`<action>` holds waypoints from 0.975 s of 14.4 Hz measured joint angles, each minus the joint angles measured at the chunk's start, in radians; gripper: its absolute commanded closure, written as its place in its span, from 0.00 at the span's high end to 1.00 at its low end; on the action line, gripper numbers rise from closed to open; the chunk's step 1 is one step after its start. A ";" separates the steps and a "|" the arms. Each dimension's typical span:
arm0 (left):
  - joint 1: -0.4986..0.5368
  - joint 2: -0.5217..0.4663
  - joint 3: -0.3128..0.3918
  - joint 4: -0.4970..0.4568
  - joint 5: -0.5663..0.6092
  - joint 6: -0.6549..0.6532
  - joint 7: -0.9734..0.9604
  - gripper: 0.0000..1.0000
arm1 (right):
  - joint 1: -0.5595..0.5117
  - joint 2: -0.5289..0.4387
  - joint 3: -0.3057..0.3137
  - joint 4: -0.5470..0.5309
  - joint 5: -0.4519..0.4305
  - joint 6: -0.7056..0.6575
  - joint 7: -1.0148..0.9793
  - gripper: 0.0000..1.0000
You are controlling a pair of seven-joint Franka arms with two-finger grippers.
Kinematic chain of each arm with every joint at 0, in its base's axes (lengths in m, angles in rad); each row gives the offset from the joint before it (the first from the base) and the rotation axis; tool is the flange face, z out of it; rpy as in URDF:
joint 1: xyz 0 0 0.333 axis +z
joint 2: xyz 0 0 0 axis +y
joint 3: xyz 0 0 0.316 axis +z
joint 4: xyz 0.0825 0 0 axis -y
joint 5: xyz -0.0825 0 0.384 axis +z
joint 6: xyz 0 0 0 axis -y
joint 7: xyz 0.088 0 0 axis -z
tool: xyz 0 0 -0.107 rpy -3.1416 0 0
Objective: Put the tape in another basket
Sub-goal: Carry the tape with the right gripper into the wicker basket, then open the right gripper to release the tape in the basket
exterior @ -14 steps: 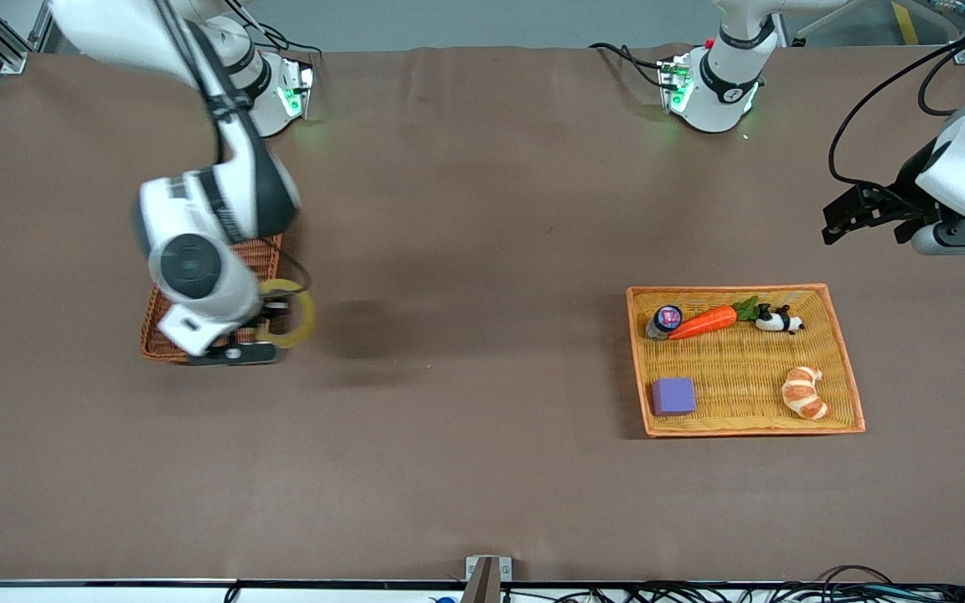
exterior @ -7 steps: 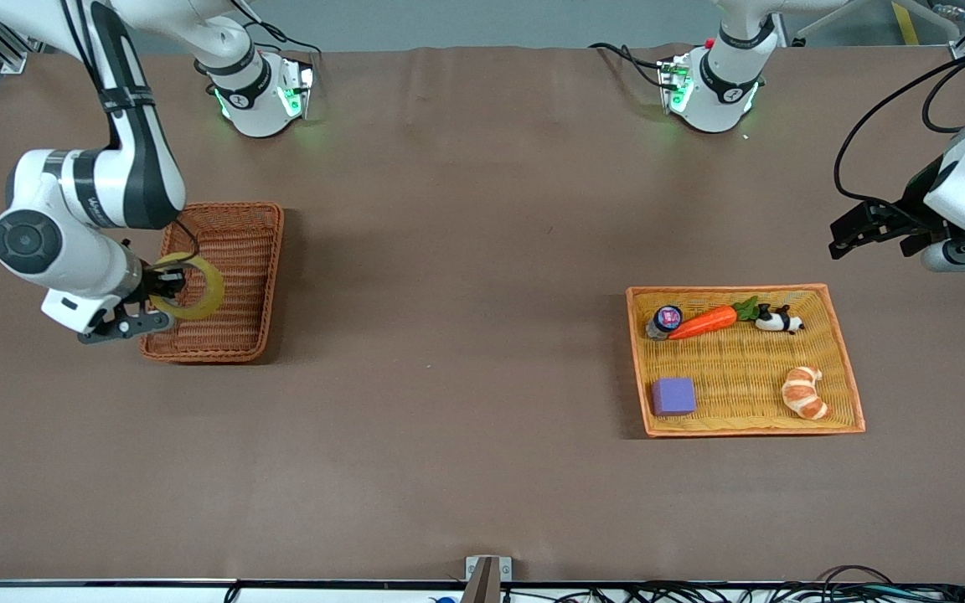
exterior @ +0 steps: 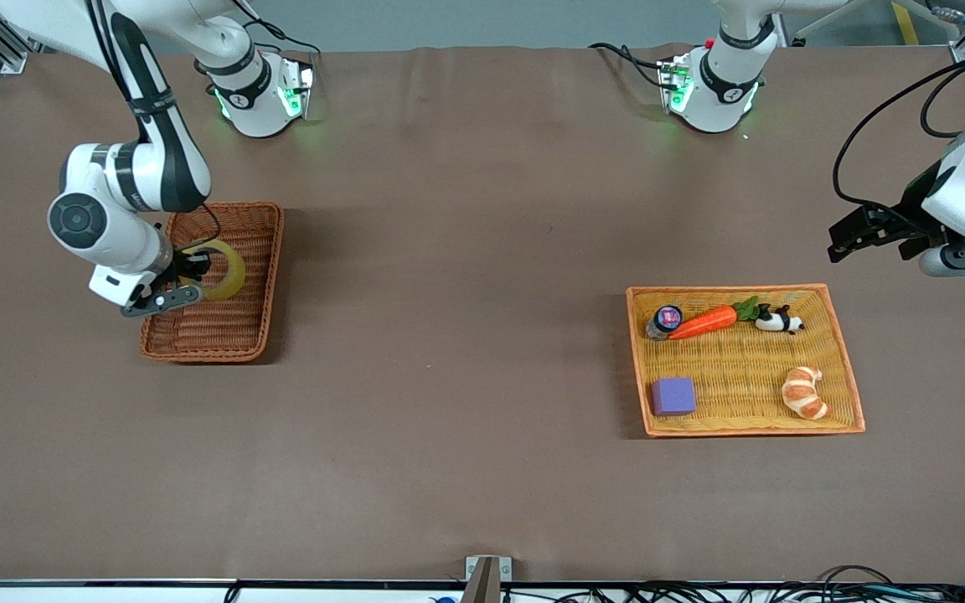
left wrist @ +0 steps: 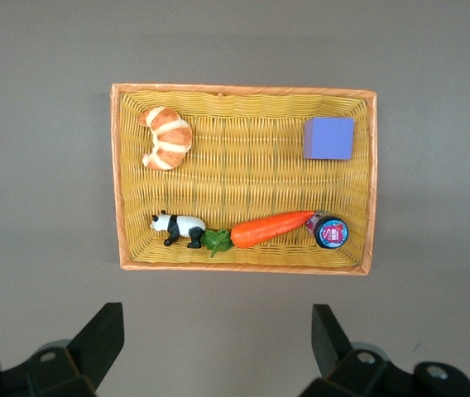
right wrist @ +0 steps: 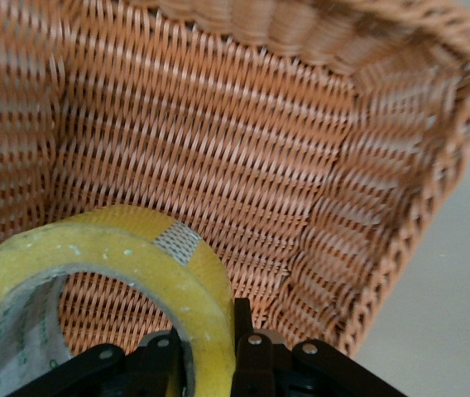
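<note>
1. Right arm, reaching from its base at the top of the front view, holds the right gripper [exterior: 191,274] over the reddish-brown basket [exterior: 241,335], w/ the wrist tipped toward the basket floor.
2. Fingers [right wrist: 250,351] are clamped on the wall of the tape [exterior: 229,272], a yellowish translucent roll w/ a grey inner core. One finger sits inside the ring, the other outside, per the right wrist view [right wrist: 115,273].
3. Tape hangs inside the basket's outline, above the woven floor near the basket's wall [right wrist: 218,149]; whether it touches the weave can't be told.
4. Basket stands at the right arm's end of the brown table [exterior: 466,335], well apart from the second container.
5. At the left arm's end lies the shallow yellow-orange tray [exterior: 851,394] w/ orange rim, holding five items.
6. In the tray, farther from the front camera: a small dark jar [exterior: 664,321], a toy carrot [exterior: 703,322] touching it, and a panda figure [exterior: 778,319] just beside the carrot's green top.
7. Nearer the camera in the tray: a purple block [exterior: 673,396] and a croissant [exterior: 804,393], apart from each other.
8. Left arm waits; the left gripper [exterior: 872,226] hangs over bare table near the tray, farther from the camera than it, fingers [left wrist: 103,339] spread wide apart & holding nothing. Left wrist view looks straight down on the tray [left wrist: 121,165].
</note>
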 measured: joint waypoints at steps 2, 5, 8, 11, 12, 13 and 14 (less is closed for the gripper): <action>0.000 0.004 0.000 0.001 0.000 0.000 0.000 1.00 | -0.004 0.000 -0.013 -0.047 0.000 0.062 -0.030 0.14; -0.001 0.010 0.000 0.003 0.000 0.000 0.000 1.00 | -0.012 0.006 -0.026 -0.070 0.000 0.107 -0.050 0.36; -0.006 0.010 0.000 0.006 0.000 0.000 0.000 1.00 | -0.011 0.039 -0.023 -0.075 0.017 0.170 -0.051 1.00; -0.008 0.011 0.000 0.006 0.000 0.000 0.000 1.00 | -0.006 0.041 -0.009 -0.036 0.050 0.183 -0.052 1.00; -0.008 0.011 0.000 0.006 0.000 0.000 0.000 1.00 | -0.005 0.038 -0.002 -0.005 0.056 0.183 -0.052 1.00; -0.008 0.011 0.000 0.006 0.000 0.000 0.000 1.00 | -0.005 0.035 0.004 0.037 0.058 0.180 -0.052 1.00; -0.008 0.012 0.000 0.007 0.000 0.001 0.000 1.00 | -0.006 0.032 0.011 0.092 0.059 0.156 -0.052 1.00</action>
